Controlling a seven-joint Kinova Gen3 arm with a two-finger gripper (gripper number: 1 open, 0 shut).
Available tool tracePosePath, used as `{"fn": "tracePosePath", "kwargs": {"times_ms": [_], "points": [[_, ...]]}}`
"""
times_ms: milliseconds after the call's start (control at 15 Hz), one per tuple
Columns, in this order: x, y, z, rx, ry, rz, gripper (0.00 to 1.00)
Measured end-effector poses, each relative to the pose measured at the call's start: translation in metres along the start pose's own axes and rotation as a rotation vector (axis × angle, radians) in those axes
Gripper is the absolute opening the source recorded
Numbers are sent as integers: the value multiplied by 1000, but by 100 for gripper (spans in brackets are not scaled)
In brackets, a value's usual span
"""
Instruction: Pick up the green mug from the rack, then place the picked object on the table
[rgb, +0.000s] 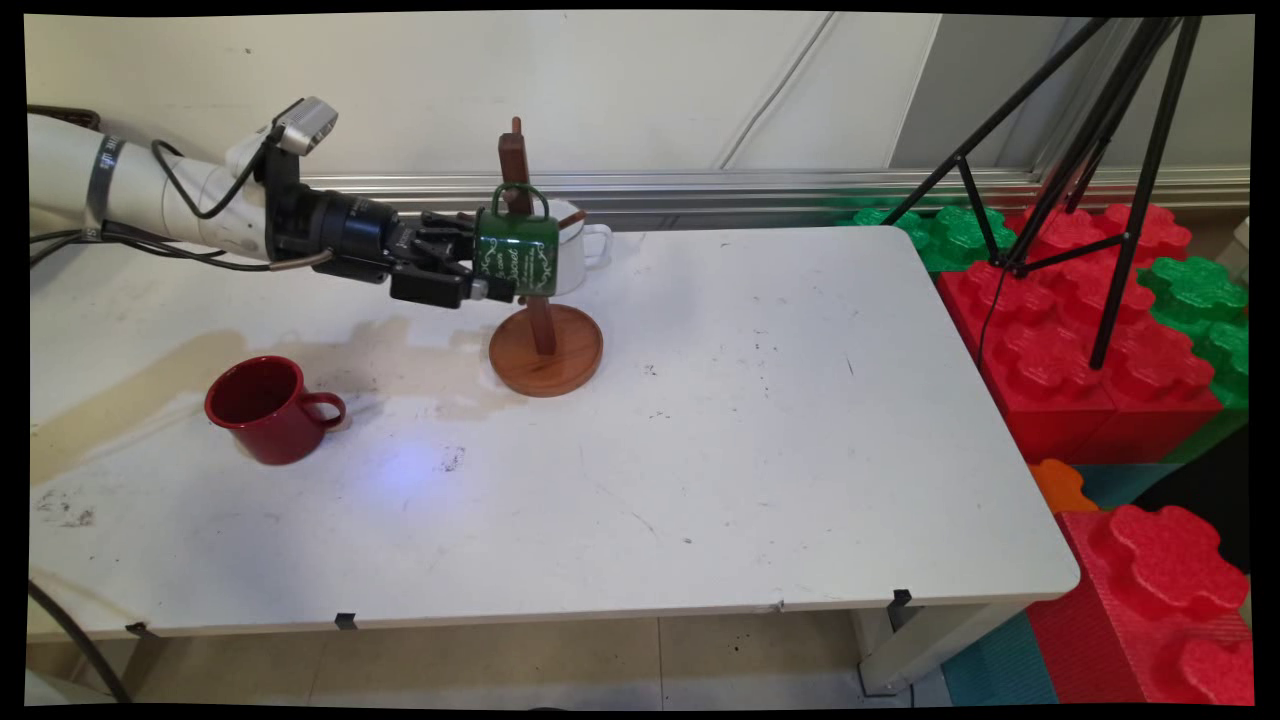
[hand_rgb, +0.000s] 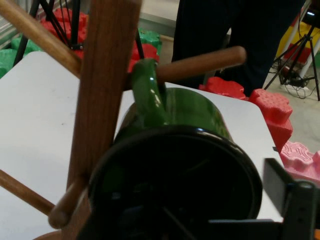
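A green mug (rgb: 520, 255) hangs by its handle on a peg of the wooden mug tree (rgb: 545, 345), near the table's back left. My gripper (rgb: 488, 258) comes in level from the left and sits right at the mug's open mouth. In the hand view the green mug (hand_rgb: 190, 115) fills the middle, its dark opening facing me. Its handle is looped over a peg beside the tree's post (hand_rgb: 102, 90), and my gripper (hand_rgb: 192, 222) is close up against its rim. A white mug (rgb: 580, 250) hangs on the tree's far side.
A red mug (rgb: 268, 408) stands upright on the white table (rgb: 760, 450), left of the tree's round base, handle to the right. A black tripod (rgb: 1090, 150) and red and green foam blocks (rgb: 1090, 340) stand off the table's right edge.
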Motion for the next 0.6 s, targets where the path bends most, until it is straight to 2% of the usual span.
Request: {"fn": "tracePosePath", "kwargs": {"times_ms": [600], "points": [[-3,5,0,-19,19,-22,0]]}}
